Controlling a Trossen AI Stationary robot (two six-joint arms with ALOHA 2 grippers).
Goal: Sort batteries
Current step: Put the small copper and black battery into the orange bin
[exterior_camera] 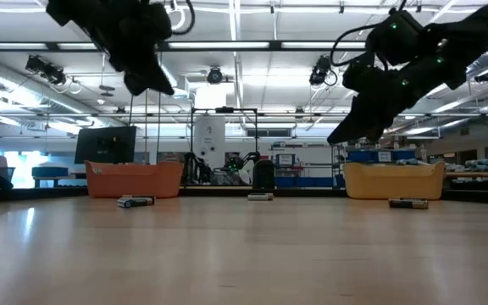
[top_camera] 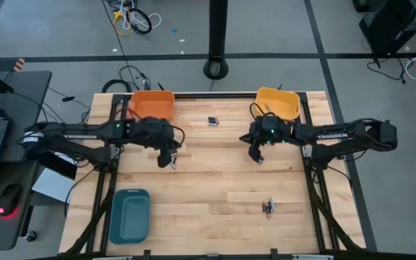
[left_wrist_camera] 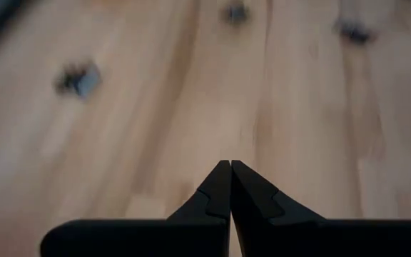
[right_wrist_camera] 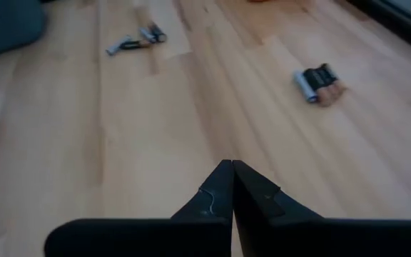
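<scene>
Batteries scattered on the bench: a side-by-side cluster between the orange tray and yellow tray, thin ones nearer the front. Probably light, hard, slick, prone to roll; best pinched across the middle. Nothing visible in the trays or the teal tray. Left pincer and right pincer clenched empty, raised above the bench.

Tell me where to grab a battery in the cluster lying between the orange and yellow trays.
Judging by its pose, come straight down on one battery in the cluster. It lies flat on the table, clear of both trays, so pinch across its round body, not the terminal end.
</scene>
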